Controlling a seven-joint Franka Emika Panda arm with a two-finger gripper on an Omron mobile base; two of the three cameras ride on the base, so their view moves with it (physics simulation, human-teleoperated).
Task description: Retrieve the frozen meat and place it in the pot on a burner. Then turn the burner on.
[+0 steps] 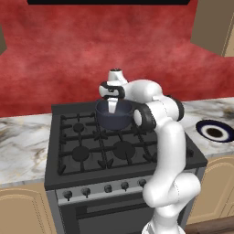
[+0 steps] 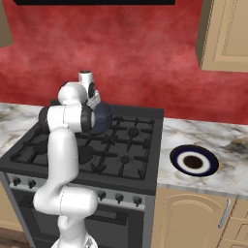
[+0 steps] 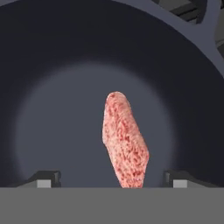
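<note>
One piece of meat (image 3: 124, 142) lies in your pot (image 3: 52, 65), between the hand's (image 3: 111, 179) wide-open, empty fingers at 6 o'clock, released for cooking

Pot (image 1: 114, 116) interior: partly taken up by the frozen meat (image 3: 124, 142), with bare floor left on either side.
Fingers (image 3: 47, 178): spread wide, the meat seen between them, the pot wall close around.
Front grates (image 1: 103, 153): left bare and open from above.
Counter (image 2: 218, 140): a plate (image 2: 193, 161) is set close beside the stove.
</note>
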